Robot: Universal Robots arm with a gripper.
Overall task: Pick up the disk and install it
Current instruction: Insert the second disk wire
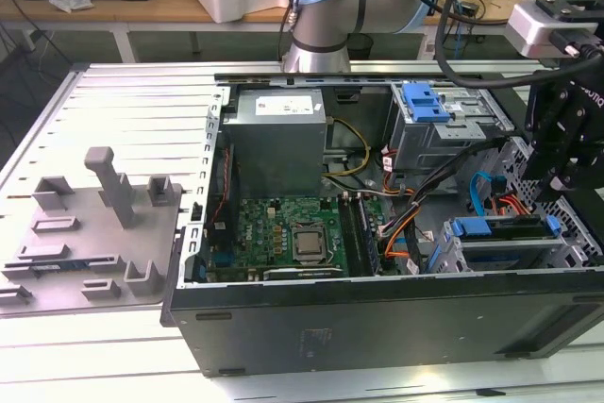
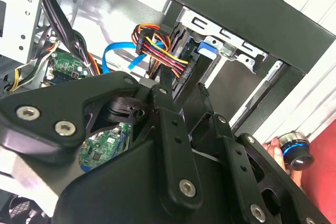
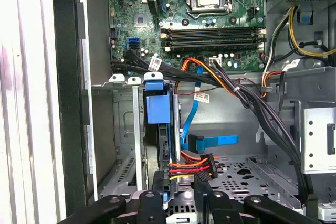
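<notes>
Just above open computer case point(image 1: 377, 318), hung with gripper point(image 3: 181, 203) right at disk point(image 3: 157, 109) standing in its bay for fitting; couldn't tell if clamped.

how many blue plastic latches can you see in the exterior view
3: one blue latch atop the grey metal cage, two on the disk by the gripper. More may be hidden.

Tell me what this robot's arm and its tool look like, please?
The arm is built of silver-grey tubes with rounded pale-blue caps at the joints, and black cables trail along it. The tool is matte black, made of flat jointed links held by shiny silver screws. A grey box-shaped camera sits near the wrist.
</notes>
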